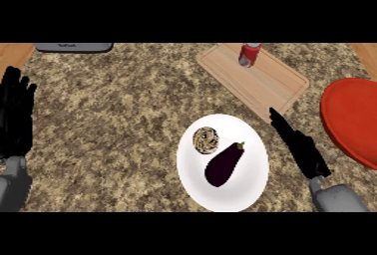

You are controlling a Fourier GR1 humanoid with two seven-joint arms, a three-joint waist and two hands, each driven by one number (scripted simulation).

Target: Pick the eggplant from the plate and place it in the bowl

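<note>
Purple and glossy, the eggplant point(224, 165) is lying at a slant on the white plate point(237, 197), just to the left of the right hand point(298, 147) and apart from it. A round brown item point(207, 140), possibly a cookie, is sitting by its stem end. The right hand is showing straight fingers held together, holding nothing, tips pointing at the wooden cutting board point(261, 82) beyond, where a red can point(250, 55) is standing. The red bowl point(353, 122) is sitting to that hand's right. The left hand point(16, 114) is resting open, fingers up, well off to the left.

Purple eggplant point(224, 164), white plate point(249, 187), red bowl point(355, 119)
</note>
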